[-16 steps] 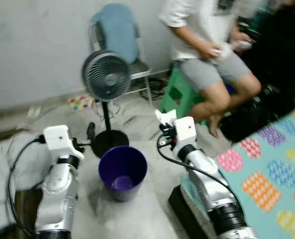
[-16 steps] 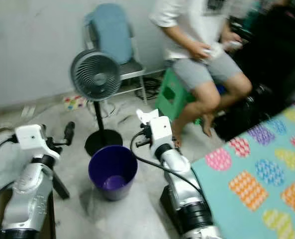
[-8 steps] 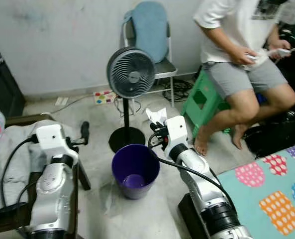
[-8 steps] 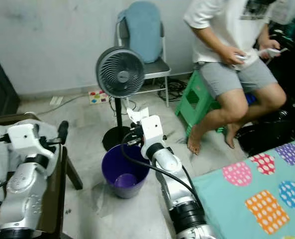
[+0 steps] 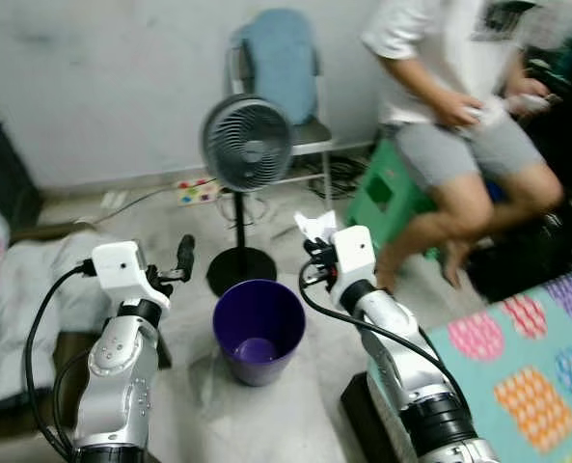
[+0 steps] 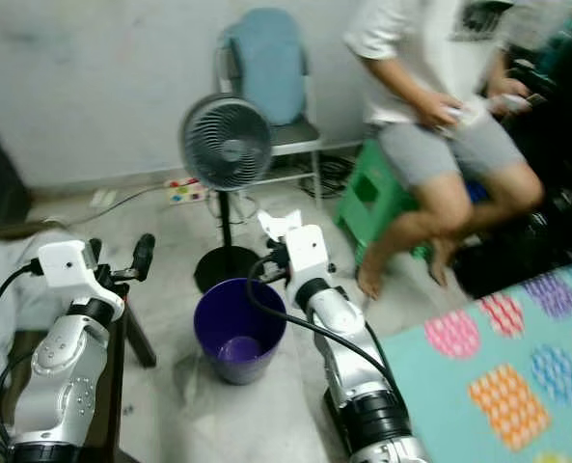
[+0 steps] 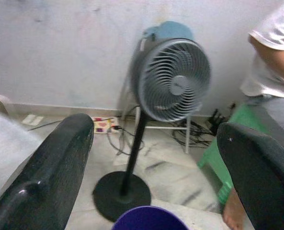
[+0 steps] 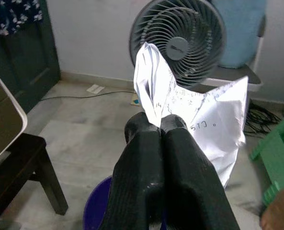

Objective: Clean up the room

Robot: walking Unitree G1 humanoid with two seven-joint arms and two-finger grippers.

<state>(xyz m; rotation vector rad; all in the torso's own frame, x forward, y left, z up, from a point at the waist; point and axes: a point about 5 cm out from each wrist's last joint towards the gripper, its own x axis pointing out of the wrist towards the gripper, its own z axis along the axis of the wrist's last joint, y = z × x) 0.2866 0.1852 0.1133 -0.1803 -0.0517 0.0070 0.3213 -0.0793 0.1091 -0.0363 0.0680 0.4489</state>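
Paper [image 8: 199, 117]: white crumpled sheet with handwriting, pinched in right claw, held just above and behind the far rim of the bin, on the bin's right side.
Right claw [image 8: 160, 125]: fingers pressed together on the paper's lower edge; sits over the bin's far-right rim, arm reaching in from the bin's right.
Bin [image 5: 258, 326]: purple, round, upright on the floor between the two arms; empty, its bottom pale purple where it catches the light.
Left claw [image 7: 153, 163]: fingers spread wide, nothing between them; held up left of the bin, pointing past it toward the fan.
Fan [image 5: 247, 145]: grey pedestal fan, round black base on the floor just behind the bin.
Chair [image 5: 278, 68]: metal folding chair with blue cloth over its back, behind the fan against the wall.
Person [image 5: 459, 106]: seated on a green stool [image 5: 382, 198] behind and right of the bin, white shirt, grey shorts, hands holding a small pale object.
Bed [image 5: 541, 367]: teal cover with coloured dotted patches, right of the bin beside the right arm.
Table [image 8: 29, 158]: dark, low, left of the bin, near the left arm.
Power strip [image 5: 197, 190]: on the floor by the wall, behind and left of the fan base.
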